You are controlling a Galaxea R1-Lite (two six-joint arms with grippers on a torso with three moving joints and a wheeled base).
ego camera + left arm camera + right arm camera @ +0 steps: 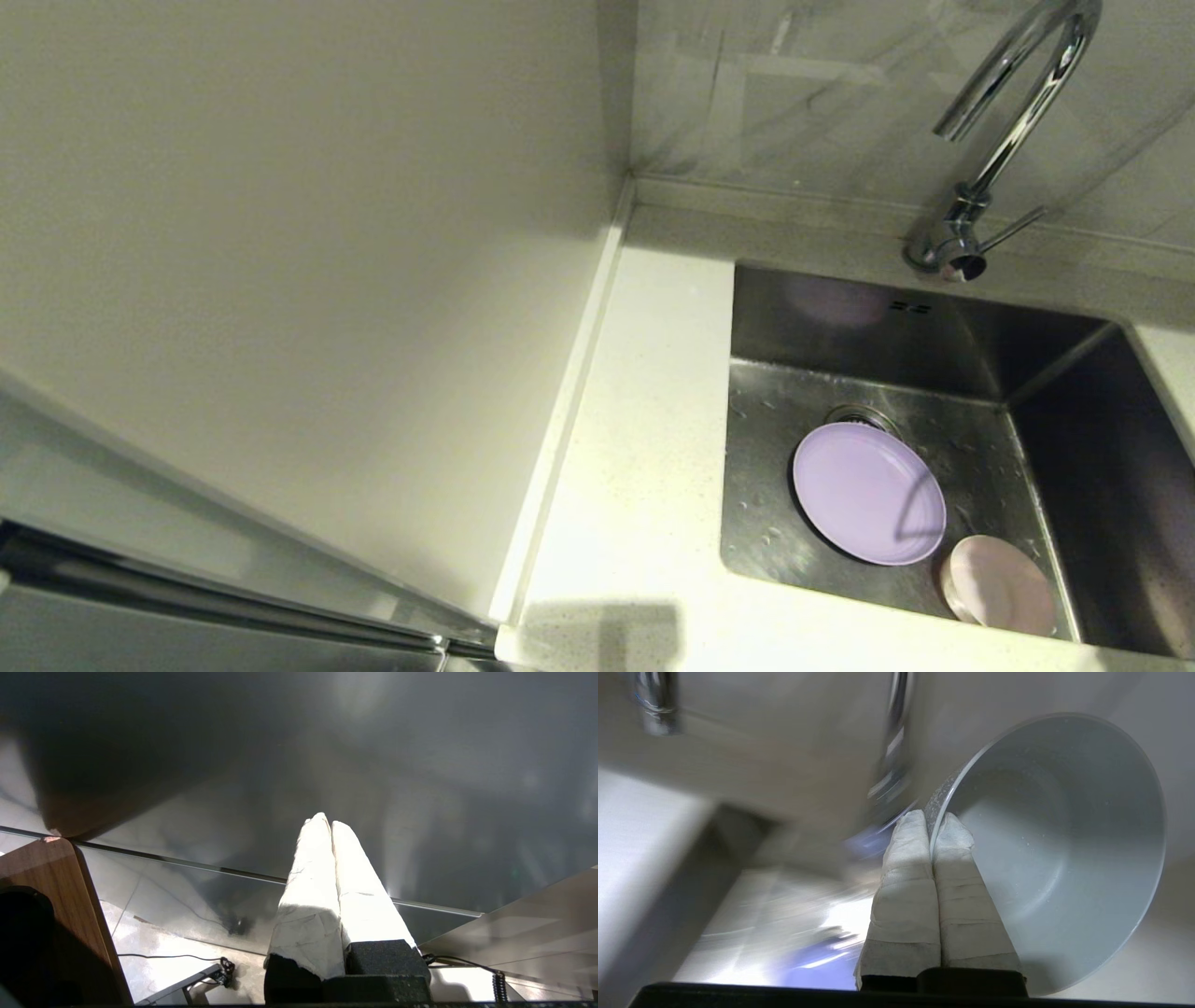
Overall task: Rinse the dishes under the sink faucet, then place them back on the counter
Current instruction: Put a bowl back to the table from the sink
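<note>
The left hand (331, 823) is parked away from the sink, its two padded fingers (312, 877) pressed together on nothing; it does not appear in the head view. In the head view, the white bench (644, 448) runs along the left side of the sink (1074, 373). The lavender plate (868, 492) lies flat on the sink floor, partly covering the drain strainer (857, 416). The pale pink bowl (999, 585) rests just beside the plate, at the near right of the basin floor. The faucet (1004, 140) stands behind the sink, its spout arching leftward. In the right wrist view, the right hand (932, 819) is clenched on the rim of the white bowl (1064, 849); the bowl is tilted, its wet interior facing the camera, near the faucet.
</note>
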